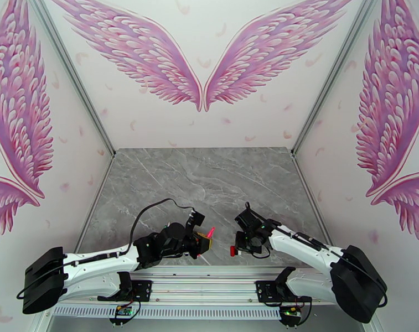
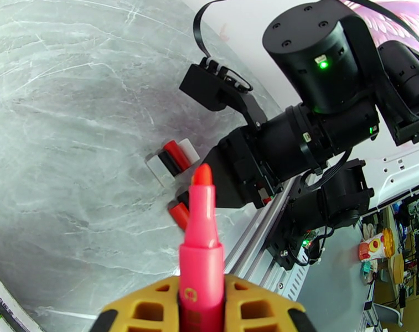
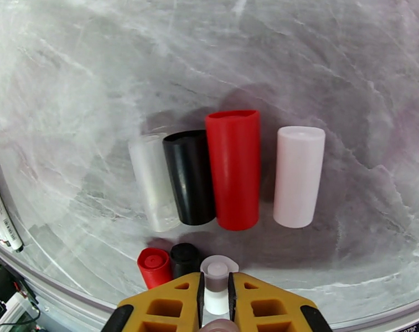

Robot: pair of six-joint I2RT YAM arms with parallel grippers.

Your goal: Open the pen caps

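Within left gripper [image 2: 202, 290], pink pen [image 2: 202, 228] (uncapped)

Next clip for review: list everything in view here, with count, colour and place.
row of caps: four, clear, black, red, pale pink, lying side by side on the grey marble table.
loose caps: two, red and black, nearer the arms than the row.
whitish cap: one, in the right gripper.
pink pen: one, uncapped, in the left gripper.
white pen barrels: at least two, at the table edge, partly cut off.
left gripper: yellow, shut on pink pen.
right gripper: yellow, shut on whitish cap.
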